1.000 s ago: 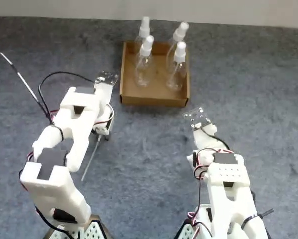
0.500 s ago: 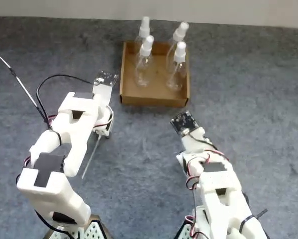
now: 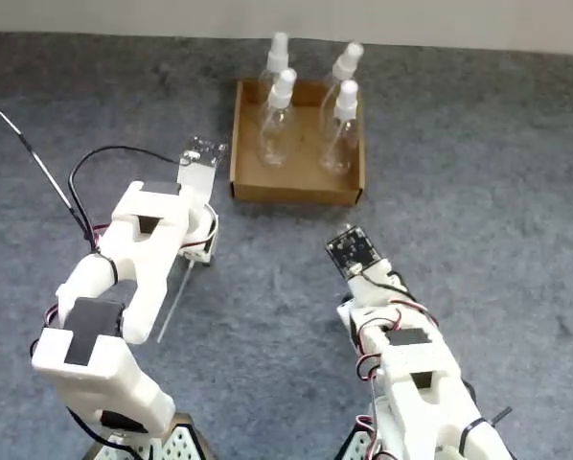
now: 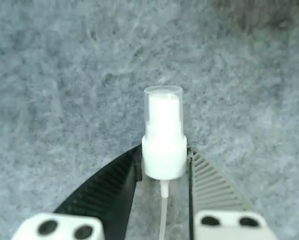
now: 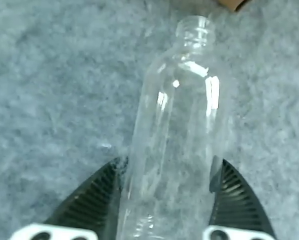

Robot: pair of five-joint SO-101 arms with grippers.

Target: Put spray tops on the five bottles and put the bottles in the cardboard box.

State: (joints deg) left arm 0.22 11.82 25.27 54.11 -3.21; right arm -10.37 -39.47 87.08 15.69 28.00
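While the fifth bottle (image 5: 177, 125) has no cap, the step in hand appears to be fitting it with the last spray top (image 4: 163, 135). The left claw (image 4: 163, 165) is closed narrowly on the top's white collar, with the clear cap pointing away from the wrist and the thin tube (image 4: 163, 210) running back between the jaws. The right claw (image 5: 167, 170) is clamped around the lower body of the bottle, which is held over the grey mat (image 5: 49, 75) with its threaded neck (image 5: 194, 27) pointing toward the cardboard box (image 3: 296, 187). Four capped bottles (image 3: 279, 125) stand inside that box.

To do the step well, the tube must enter first — its free end should be lined up with the neck opening before the two claws close in. Bottle axis and tube axis should coincide; a slanted approach would likely bend the tube against the rim. The grip on the collar should be kept firm for seating the top on the threads.

Compared with one second ago, the right arm's wrist has rolled and drawn back from the box toward the centre of the mat — the left arm has barely shifted. Box and four bottles are unchanged.
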